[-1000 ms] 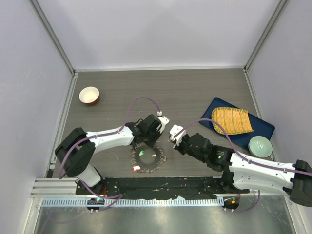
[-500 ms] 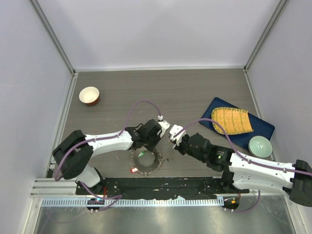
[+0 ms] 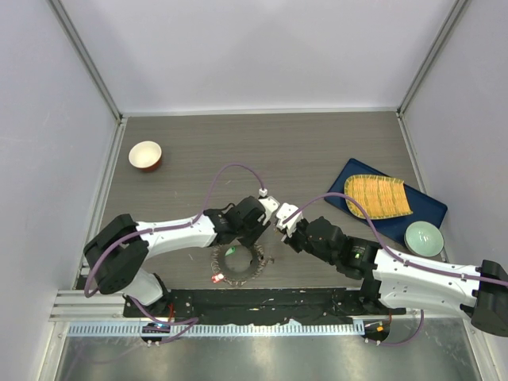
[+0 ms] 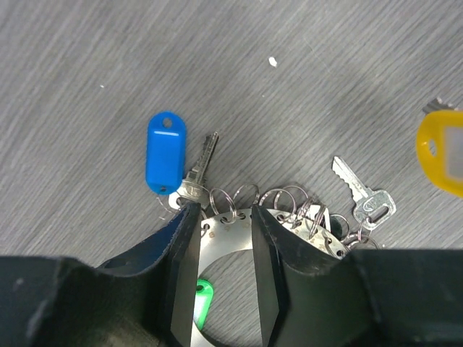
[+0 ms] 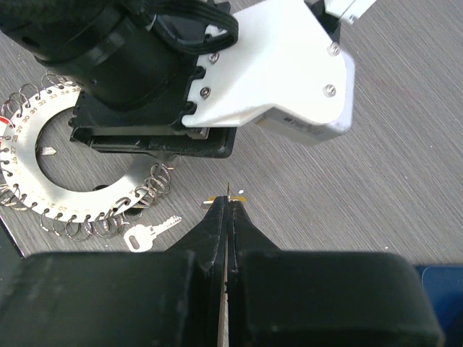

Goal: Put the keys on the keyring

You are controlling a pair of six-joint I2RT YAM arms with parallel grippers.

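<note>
- Nearest the bases, the flat grey toothed metal keyring [image 5: 90, 208] lies on the grey worktop [image 5: 405, 130]. Its rim sits between the released jaws of the left gripper [image 4: 226, 217], and closing there should steady it.
- Beyond, the right gripper [image 5: 228, 204] has its jaws clenched on a thin silver key [image 5: 228, 189]. The keyring's wire loops [image 5: 155, 181] sit at their 9 o'clock, so sweep across slowly.

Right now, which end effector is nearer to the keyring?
Left. The left end effector, open, is over the keyring, a finger each side of a stretch of rim. The right end effector, shut on a key, is beside the ring, apart from it.
</note>
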